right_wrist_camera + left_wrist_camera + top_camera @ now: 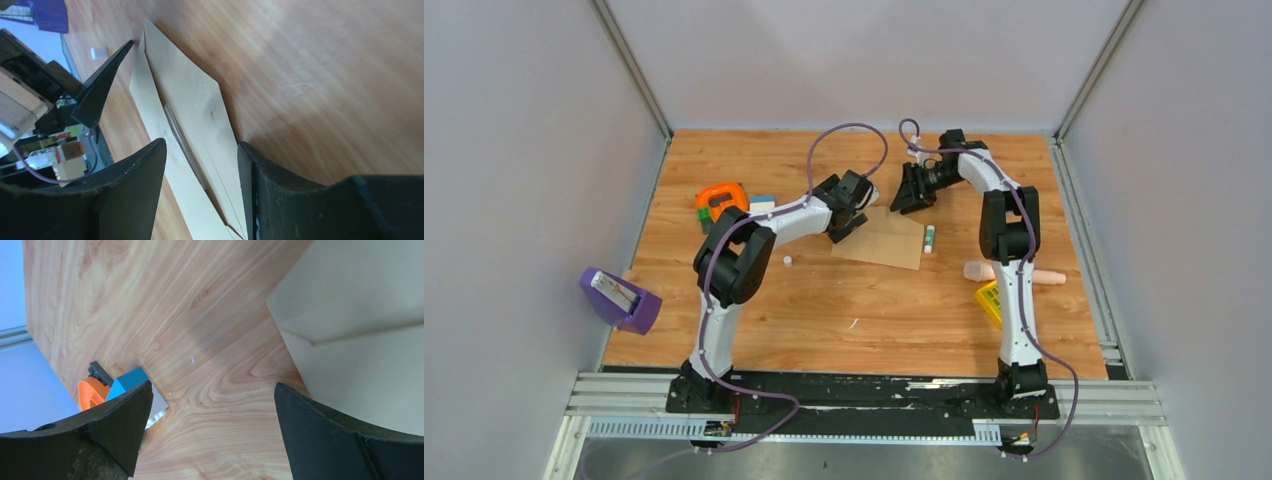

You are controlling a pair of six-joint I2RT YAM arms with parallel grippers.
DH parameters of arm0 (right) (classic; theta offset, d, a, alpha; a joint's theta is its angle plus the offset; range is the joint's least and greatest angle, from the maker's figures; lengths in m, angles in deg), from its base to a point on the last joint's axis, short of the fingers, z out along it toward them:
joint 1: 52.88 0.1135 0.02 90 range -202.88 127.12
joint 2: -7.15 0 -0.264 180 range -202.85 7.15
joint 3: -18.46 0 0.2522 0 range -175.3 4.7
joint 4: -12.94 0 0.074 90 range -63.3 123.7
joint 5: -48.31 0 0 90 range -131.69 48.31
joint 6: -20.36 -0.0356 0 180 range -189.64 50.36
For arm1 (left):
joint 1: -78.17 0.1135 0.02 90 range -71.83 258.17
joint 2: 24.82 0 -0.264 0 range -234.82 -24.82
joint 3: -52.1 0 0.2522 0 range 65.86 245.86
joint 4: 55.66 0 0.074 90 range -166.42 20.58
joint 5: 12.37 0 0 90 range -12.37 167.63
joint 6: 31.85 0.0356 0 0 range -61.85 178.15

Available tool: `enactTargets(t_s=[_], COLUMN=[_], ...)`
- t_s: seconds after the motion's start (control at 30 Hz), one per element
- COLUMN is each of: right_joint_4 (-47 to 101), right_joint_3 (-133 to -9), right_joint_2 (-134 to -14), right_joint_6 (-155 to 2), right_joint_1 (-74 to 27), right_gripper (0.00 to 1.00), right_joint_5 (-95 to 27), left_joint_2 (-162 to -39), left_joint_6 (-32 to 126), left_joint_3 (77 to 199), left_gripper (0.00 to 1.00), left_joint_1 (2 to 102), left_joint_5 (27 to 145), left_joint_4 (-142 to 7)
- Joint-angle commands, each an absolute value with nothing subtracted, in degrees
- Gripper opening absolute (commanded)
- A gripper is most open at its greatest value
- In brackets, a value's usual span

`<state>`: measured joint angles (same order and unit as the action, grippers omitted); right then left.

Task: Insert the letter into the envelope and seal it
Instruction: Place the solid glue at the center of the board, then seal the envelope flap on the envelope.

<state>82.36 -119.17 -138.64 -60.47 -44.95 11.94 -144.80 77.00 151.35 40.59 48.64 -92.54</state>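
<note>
The tan envelope point(881, 240) lies flat on the table's far middle. In the right wrist view the envelope point(192, 107) runs between my fingers, with a thin pale edge point(182, 137) along its fold line. I cannot tell whether that edge is the letter; no separate letter shows. My left gripper point(844, 228) is open and empty at the envelope's left edge. In the left wrist view the left gripper point(212, 405) is over bare wood, with the envelope point(360, 335) to the right. My right gripper point(911, 200) is open at the envelope's far right corner; its own view shows the right gripper point(200, 150) straddling the envelope.
A glue stick point(929, 238) lies by the envelope's right edge. An orange tape measure point(721, 200) and a blue block point(762, 203) sit far left. A small white cap point(787, 261), a purple holder point(619, 298), a peach cylinder point(1014, 272) and a yellow item point(989, 303) are around.
</note>
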Motion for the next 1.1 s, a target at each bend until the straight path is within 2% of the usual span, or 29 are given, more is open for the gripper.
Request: enactTargets(t_s=[0.0,0.2,0.37,0.53,0.7,0.9,1.07], right_joint_4=[87.37,89.8,89.9,89.66,89.02,88.68,88.67], right_joint_3=[-117.32,-117.37,-117.87,-119.13,-119.71,-119.46,-118.96], right_joint_2=[-138.74,-138.73,-138.25,-138.27,-138.82,-139.7,-139.5], right_joint_6=[-56.91,-56.54,-57.01,-58.1,-59.06,-60.12,-60.41], right_joint_1=[-43.68,-43.79,-44.11,-45.31,-46.11,-46.03,-46.04], right_gripper=[0.56,0.52,0.52,0.54,0.54,0.54,0.54], right_joint_5=[13.39,19.26,19.08,17.49,16.78,17.61,18.48], left_joint_2=[-148.11,-149.71,-146.91,-134.28,-128.09,-120.48,-119.05], left_joint_6=[77.57,77.31,75.95,74.93,76.91,85.93,94.1], left_joint_3=[153.37,154.92,155.73,150.47,142.84,127.63,122.05], left_gripper=[1.0,1.0,1.0,1.0,1.0,1.0,1.0], left_joint_1=[40.72,40.73,42.52,45.67,45.17,43.09,42.97], left_joint_5=[47.71,46.78,46.59,64.31,82.55,83.96,82.62], left_joint_4=[-93.96,-94.89,-96.03,-98.47,-101.16,-87.74,-79.09])
